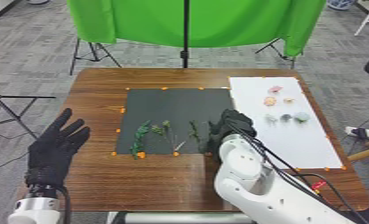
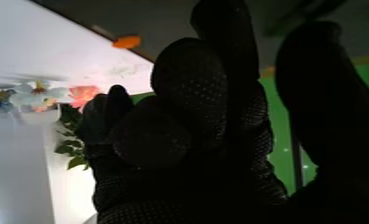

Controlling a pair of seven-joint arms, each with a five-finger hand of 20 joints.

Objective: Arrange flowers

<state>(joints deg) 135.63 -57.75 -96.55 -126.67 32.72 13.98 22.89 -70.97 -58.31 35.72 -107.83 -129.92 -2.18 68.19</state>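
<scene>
In the head view, the right hand (image 1: 233, 121) is at the right edge of the black sheet (image 1: 163, 110), beside the white sheet (image 1: 291, 140). Green stems (image 1: 140, 136) lie on the black sheet, with a thin one (image 1: 195, 131) close to the right hand. Pink and pale flower heads (image 1: 275, 89) and bluish-white ones (image 1: 301, 117) rest on the white sheet. The left hand (image 1: 54, 150) is off the black sheet's left side, fingers straight. The right wrist view has the right hand (image 2: 189, 120) large, fingers partly curled, with flowers (image 2: 38, 95) beyond it.
Orange tape pieces (image 1: 140, 155) edge the sheets on the brown table (image 1: 145, 185). A green cloth (image 1: 194, 25) hangs on a stand behind the table. A small red object (image 1: 318, 185) lies near the right front edge.
</scene>
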